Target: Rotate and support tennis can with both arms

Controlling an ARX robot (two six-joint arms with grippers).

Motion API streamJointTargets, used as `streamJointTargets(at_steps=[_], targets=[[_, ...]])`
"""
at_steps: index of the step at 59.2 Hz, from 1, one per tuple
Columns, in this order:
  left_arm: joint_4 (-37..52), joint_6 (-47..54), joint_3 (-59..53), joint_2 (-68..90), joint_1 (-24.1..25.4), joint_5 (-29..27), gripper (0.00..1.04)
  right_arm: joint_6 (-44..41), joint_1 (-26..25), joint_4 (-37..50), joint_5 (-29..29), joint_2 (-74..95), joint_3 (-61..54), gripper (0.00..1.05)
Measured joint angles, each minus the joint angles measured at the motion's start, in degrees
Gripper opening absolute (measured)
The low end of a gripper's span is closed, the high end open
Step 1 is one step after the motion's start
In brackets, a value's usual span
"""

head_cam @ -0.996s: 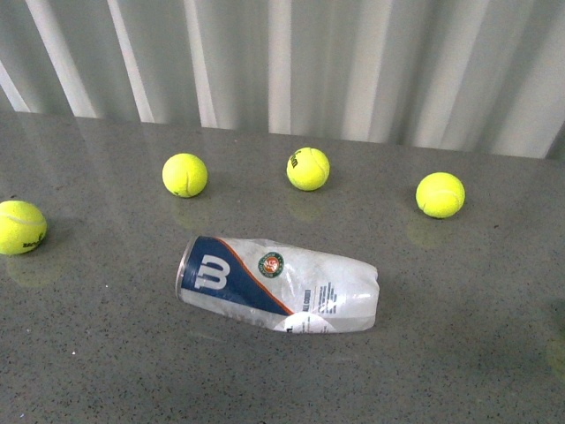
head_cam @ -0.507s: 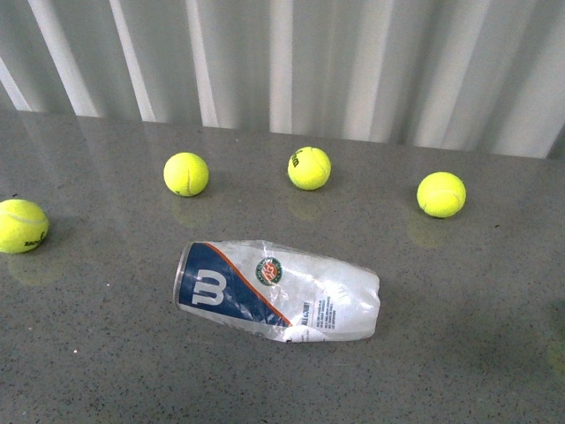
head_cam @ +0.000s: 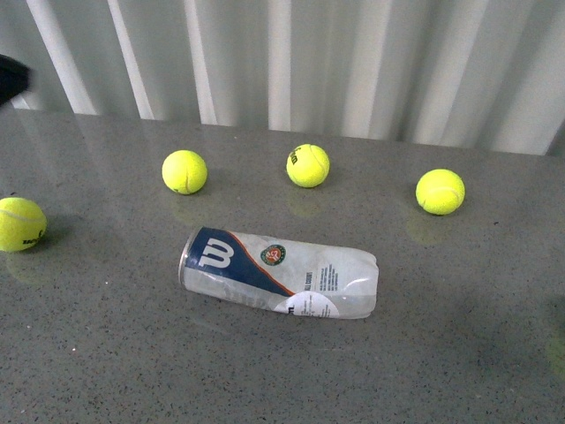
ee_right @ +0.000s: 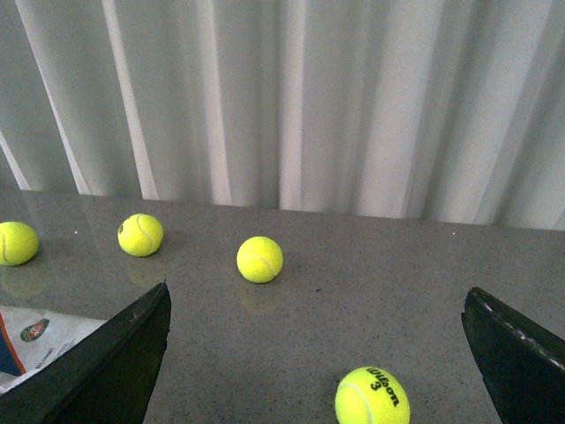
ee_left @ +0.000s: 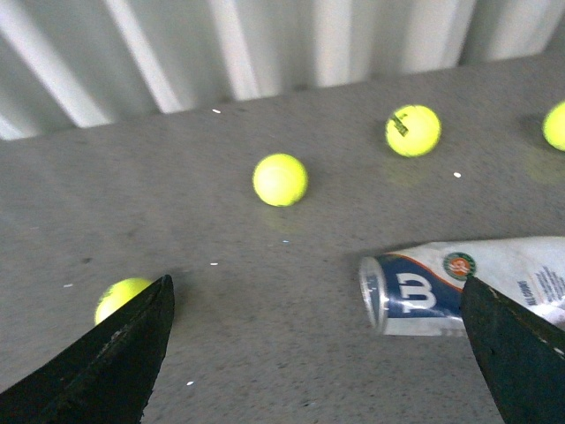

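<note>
The tennis can (head_cam: 278,274) lies on its side on the grey table (head_cam: 106,353), metal rim end to the left, navy "W" label facing up. In the left wrist view the tennis can (ee_left: 468,283) lies just inside the far finger, rim toward the gap. My left gripper (ee_left: 318,371) is open, nothing between its black fingers (ee_left: 115,362). My right gripper (ee_right: 313,367) is open too, above bare table, and only a corner of the tennis can (ee_right: 35,340) shows beside one finger. A dark blurred bit of an arm (head_cam: 11,78) shows at the front view's upper left edge.
Three tennis balls (head_cam: 184,171) (head_cam: 308,166) (head_cam: 440,192) lie behind the can, and one more ball (head_cam: 19,223) lies at the far left. A ball (ee_right: 372,397) rests close to the right gripper's gap. A white pleated curtain (head_cam: 291,62) closes the back.
The can has rolled a little about its long axis, so the "W" label now sits higher. A dark arm part has entered at the front view's upper left.
</note>
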Motion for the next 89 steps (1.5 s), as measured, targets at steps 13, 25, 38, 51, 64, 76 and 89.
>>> streamJointTargets(at_steps=[13,25,38,51,64,76,89], targets=[[4.5,-1.6,9.4,26.3,-0.5,3.0,0.98,0.0,0.0,0.0,0.0,0.0,0.0,0.98],[5.6,-4.5,12.6,35.1,0.1,4.9,0.98,0.0,0.0,0.0,0.0,0.0,0.0,0.98],[7.4,-5.1,14.4,42.1,1.9,4.3,0.98,0.0,0.0,0.0,0.0,0.0,0.0,0.98],[8.9,-10.4,14.7,44.3,3.4,10.0,0.98,0.0,0.0,0.0,0.0,0.0,0.0,0.98],[14.4,-19.9,14.4,47.2,2.6,17.6,0.98,0.0,0.0,0.0,0.0,0.0,0.0,0.98],[19.2,-26.1,13.1,49.0,0.7,20.0,0.98,0.0,0.0,0.0,0.0,0.0,0.0,0.98],[22.9,-32.0,11.6,49.6,-1.6,22.3,0.98,0.0,0.0,0.0,0.0,0.0,0.0,0.98]])
